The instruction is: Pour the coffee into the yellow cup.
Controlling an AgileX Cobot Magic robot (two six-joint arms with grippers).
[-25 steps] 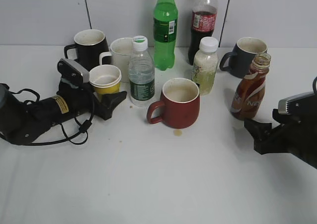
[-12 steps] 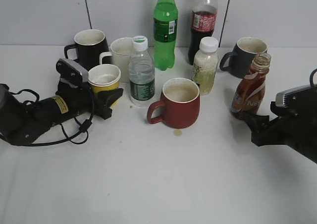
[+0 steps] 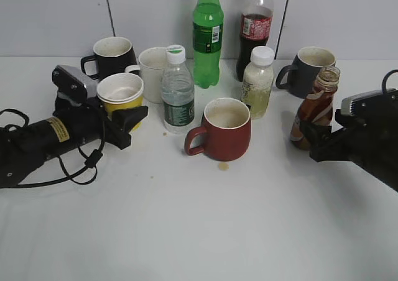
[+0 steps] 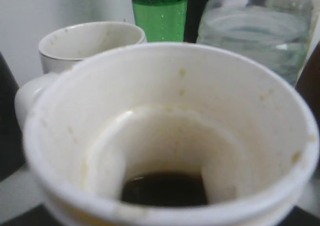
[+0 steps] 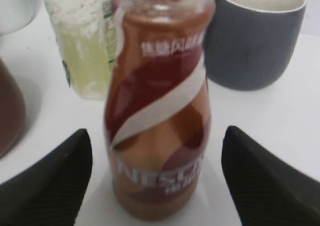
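A: What did the outside camera show?

B: The left tool (image 3: 127, 124) held the yellow cup (image 3: 122, 96) at the far left of the desk (image 3: 199, 231), just beside the white mug (image 3: 151, 65) and the water bottle (image 3: 178, 91). On the right, the coffee bottle (image 3: 315, 110) stood upright and capless, with the right tool (image 3: 309, 141) reaching its base.

A: And the left wrist camera?

B: It looked straight into the yellow cup (image 4: 170, 136); a little dark liquid (image 4: 165, 188) lay at the bottom. The tool itself was hidden there.

A: The right wrist camera?

B: The coffee bottle (image 5: 160, 106) stood between the right tool's (image 5: 157, 178) spread fingers (image 5: 50, 178), which were wide and not yet touching it.

A: So which step?

B: Grasping the bottle, I judged. Next the fingers needed to close squarely on it, then lift and carry it left to the cup.
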